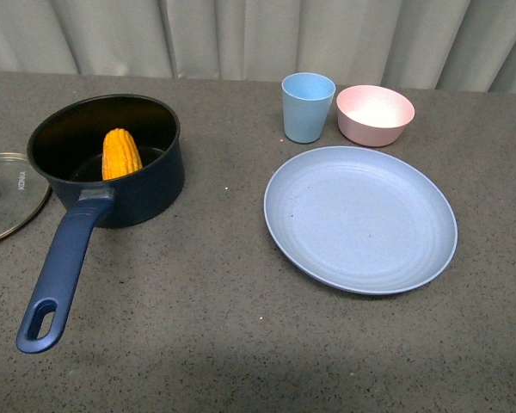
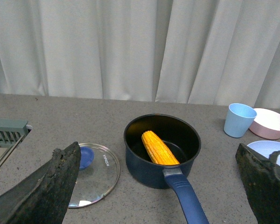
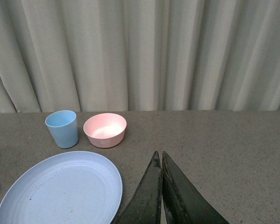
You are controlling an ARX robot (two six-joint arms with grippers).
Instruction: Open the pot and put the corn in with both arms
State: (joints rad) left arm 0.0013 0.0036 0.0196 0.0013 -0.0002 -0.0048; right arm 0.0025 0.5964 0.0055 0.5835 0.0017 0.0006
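Lid point(image 1: 9, 196), clear glass with a metal rim, is seen at the far left edge of the front frame beside the pot point(image 1: 112, 163), a dark navy saucepan with a black inside where the corn point(image 1: 120, 154) is propped against the wall, so the task is judged done and only a clear retreat is called for. Right of centre, a light blue cup point(image 1: 308, 107), pink bowl point(image 1: 375, 114) and smooth pale blue plate point(image 1: 361, 218) are set. Left gripper point(image 2: 158, 186) is spread wide and empty; right gripper point(image 3: 161, 186) is pressed closed, empty.
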